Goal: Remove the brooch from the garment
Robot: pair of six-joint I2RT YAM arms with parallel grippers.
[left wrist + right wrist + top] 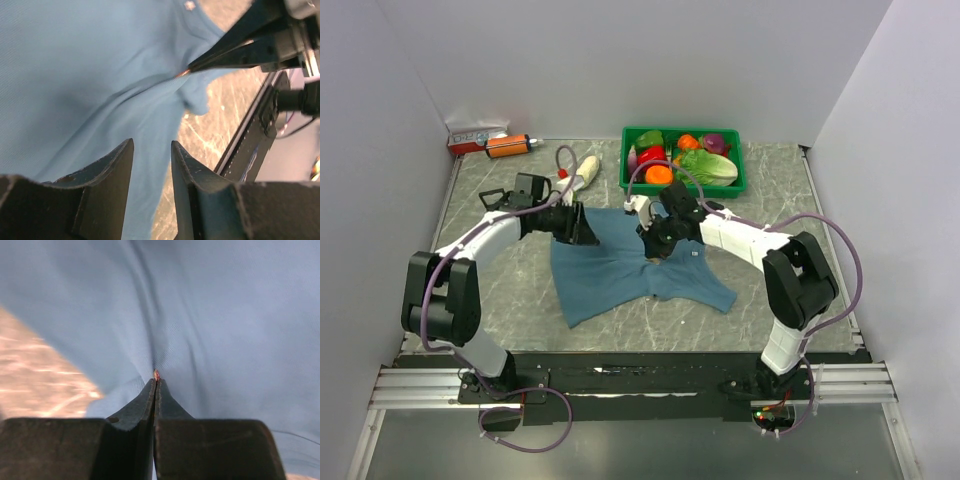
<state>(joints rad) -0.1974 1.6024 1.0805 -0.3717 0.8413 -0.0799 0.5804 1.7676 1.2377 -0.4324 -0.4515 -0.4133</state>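
At mid-chest of the garment (610,275), the right gripper (156,379) has its fingers pressed together on the brooch (156,374), a reddish speck at their very tips, so the pull likely runs back along them, while the farther left gripper (152,150) stands half-spread near the cloth's left edge.

Both arms reach forward over the tabletop, elbows out, forearms turned inward toward each other. The left pincer (152,145) is tilted downward, jaws standing apart. The right pincer (156,382) angles down, jaws pressed together on the brooch (156,374).
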